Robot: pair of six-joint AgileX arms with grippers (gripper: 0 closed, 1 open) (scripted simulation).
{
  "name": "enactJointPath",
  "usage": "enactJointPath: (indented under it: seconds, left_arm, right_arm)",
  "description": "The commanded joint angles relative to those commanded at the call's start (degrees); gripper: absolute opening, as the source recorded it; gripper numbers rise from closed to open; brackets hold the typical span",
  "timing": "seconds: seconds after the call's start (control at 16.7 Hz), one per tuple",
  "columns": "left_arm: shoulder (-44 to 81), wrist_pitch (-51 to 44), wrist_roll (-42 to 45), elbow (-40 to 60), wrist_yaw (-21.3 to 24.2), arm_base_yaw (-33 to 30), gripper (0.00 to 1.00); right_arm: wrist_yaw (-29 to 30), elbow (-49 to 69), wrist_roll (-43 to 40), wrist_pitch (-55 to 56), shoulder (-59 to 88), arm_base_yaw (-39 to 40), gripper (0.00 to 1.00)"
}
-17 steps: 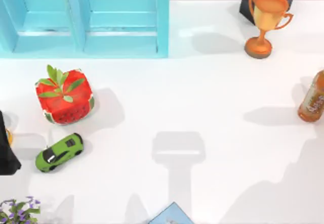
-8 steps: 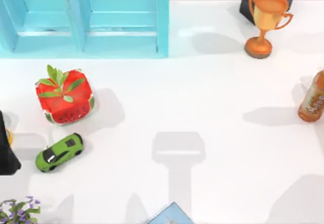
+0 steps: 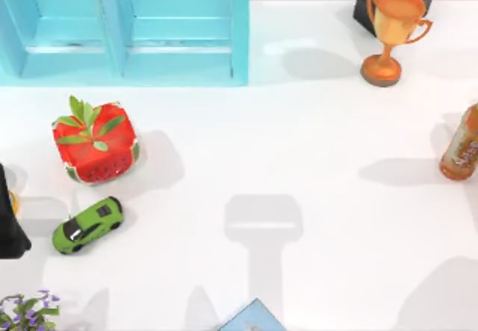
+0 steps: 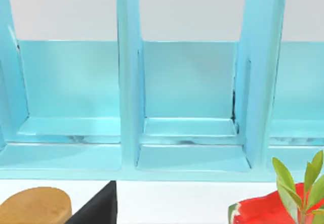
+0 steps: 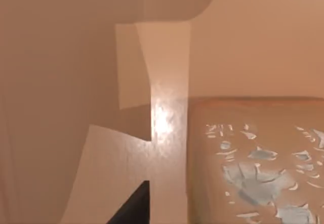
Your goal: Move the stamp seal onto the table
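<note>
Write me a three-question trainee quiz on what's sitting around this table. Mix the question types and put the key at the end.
1. True or false: the green toy car sits inside the turquoise shelf unit.
2. Which lies closest to the top view's right edge? A) green toy car B) orange bottle C) turquoise shelf unit
3. Fill in: the leafy plant's pot is patterned like a ____.

Key: 1 false, it rests on the table; 2 B; 3 watermelon.

The shelf unit (image 3: 123, 28) stands at the table's (image 3: 299, 144) far left. Before it sits the watermelon-shaped planter (image 3: 95, 142), with the toy car (image 3: 87, 225) nearer still. The trophy (image 3: 392, 36) stands far right, the bottle (image 3: 463, 146) at the right edge.
</note>
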Motion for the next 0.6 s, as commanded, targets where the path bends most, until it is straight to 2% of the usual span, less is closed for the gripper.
enactJointPath:
  seconds: [0.48, 0.6]
  left_arm:
    - [0.0, 0.0, 0.0, 0.0, 0.0, 0.0, 1.0]
    - [0.0, 0.0, 0.0, 0.0, 0.0, 0.0, 1.0]
  right_arm:
    - [0.0, 0.0, 0.0, 0.0, 0.0, 0.0, 0.02]
    - [0.0, 0.0, 0.0, 0.0, 0.0, 0.0, 0.0]
